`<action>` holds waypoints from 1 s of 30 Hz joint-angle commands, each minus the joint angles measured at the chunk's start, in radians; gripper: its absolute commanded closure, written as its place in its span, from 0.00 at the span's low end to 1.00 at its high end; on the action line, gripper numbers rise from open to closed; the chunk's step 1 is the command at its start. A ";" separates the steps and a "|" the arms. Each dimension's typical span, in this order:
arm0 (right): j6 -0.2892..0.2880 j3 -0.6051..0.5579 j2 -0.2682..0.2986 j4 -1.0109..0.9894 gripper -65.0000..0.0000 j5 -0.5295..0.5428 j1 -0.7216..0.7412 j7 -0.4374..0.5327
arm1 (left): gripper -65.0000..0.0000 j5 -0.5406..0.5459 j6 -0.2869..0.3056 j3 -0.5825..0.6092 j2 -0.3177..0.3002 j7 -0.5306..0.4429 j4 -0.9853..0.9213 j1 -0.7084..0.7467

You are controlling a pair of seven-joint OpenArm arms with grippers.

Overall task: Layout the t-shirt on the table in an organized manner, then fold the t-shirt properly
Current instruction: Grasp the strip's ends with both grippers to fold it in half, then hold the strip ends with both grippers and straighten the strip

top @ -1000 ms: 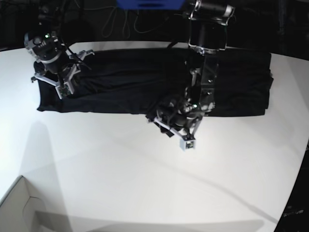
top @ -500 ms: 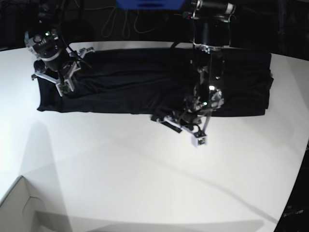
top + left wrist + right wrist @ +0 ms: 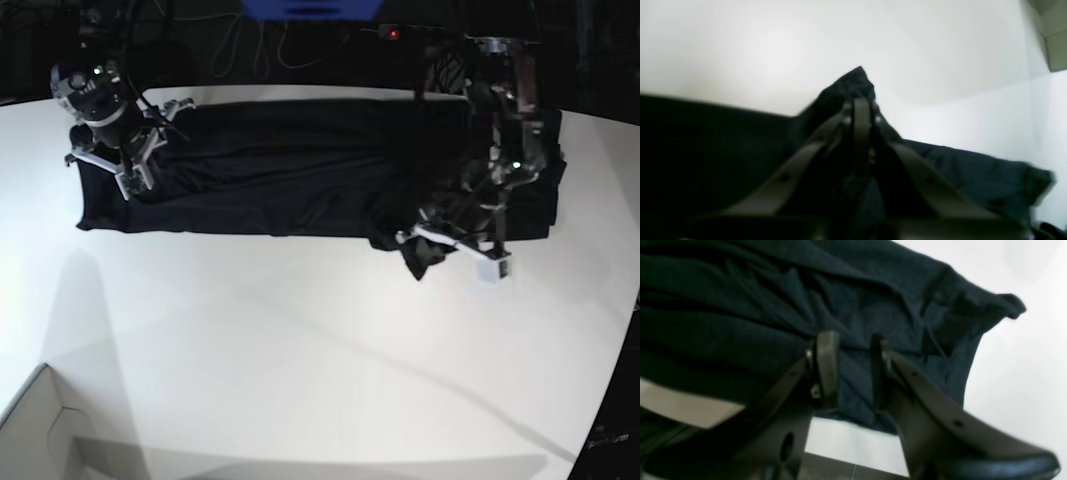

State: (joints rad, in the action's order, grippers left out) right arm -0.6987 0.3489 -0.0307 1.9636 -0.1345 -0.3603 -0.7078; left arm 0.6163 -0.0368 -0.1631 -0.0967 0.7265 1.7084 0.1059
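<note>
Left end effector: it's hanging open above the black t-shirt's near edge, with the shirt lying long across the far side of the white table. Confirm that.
Not open. In the left wrist view the left end effector is shut on a peak of the black t-shirt, pinching the fabric. The rest holds: in the base view it is at the near edge of the shirt, which lies stretched along the far side of the white table.

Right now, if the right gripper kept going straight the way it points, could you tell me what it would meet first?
Most likely the t-shirt: the right gripper has open jaws aimed at its wrinkled black fabric, with the table beyond; depth is unclear.
</note>
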 commanded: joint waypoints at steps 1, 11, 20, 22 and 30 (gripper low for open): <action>0.001 0.002 0.004 0.016 0.74 0.006 0.004 0.021 | 1.00 0.053 -0.001 -0.036 -0.024 -0.018 0.037 0.007; 0.001 -0.006 0.004 0.015 0.74 0.006 0.010 0.021 | 1.00 0.334 0.001 -0.336 -0.185 -0.017 0.086 0.148; 0.001 -0.043 0.004 0.016 0.74 0.008 0.008 0.021 | 1.00 0.327 0.285 -0.451 -0.183 -0.017 -0.078 0.173; 0.001 -0.043 0.004 0.016 0.74 0.008 0.008 0.021 | 1.00 0.327 0.298 -0.453 -0.183 -0.017 -0.109 0.177; 0.001 -0.037 0.004 0.016 0.74 0.008 0.005 0.021 | 1.00 0.334 0.303 -0.458 -0.189 -0.017 -0.112 0.232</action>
State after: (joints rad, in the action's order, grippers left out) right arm -0.6987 0.3088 -0.0307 1.9629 -0.1345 -0.3580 -0.7067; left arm 0.9333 0.2554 -0.6113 -0.2684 0.7288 1.5776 0.3351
